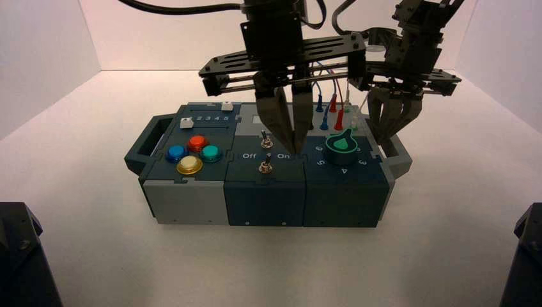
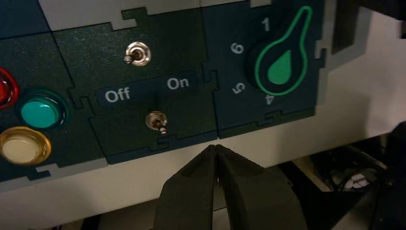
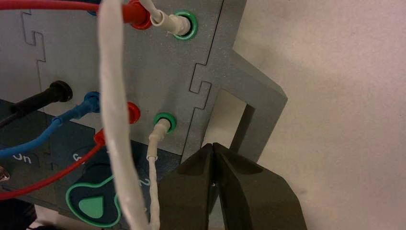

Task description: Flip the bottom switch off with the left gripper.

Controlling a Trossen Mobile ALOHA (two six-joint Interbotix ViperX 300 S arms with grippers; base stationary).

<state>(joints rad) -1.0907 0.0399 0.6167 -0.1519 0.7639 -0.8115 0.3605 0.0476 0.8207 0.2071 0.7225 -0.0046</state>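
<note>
The bottom switch (image 2: pixel 155 120) is a small metal toggle below the "Off" and "On" labels, and its lever leans toward the On side. In the high view the bottom switch (image 1: pixel 263 167) sits on the dark middle panel near the box's front. My left gripper (image 2: pixel 215 146) is shut with nothing in it. Its tips hover on the On side of the switch, apart from it. Seen from above, the left gripper (image 1: pixel 293 146) hangs over the "On" label. My right gripper (image 3: pixel 213 144) is shut and idle by the box's right handle (image 3: pixel 249 108).
The twin toggle (image 2: pixel 137 52) above leans toward Off. A green knob (image 1: pixel 340 142) lies right of the switches. Red (image 1: pixel 197 142), blue (image 1: pixel 174 153), green (image 1: pixel 210 153) and yellow (image 1: pixel 189 165) buttons lie left. Plugged wires (image 1: pixel 333 103) stand behind the knob.
</note>
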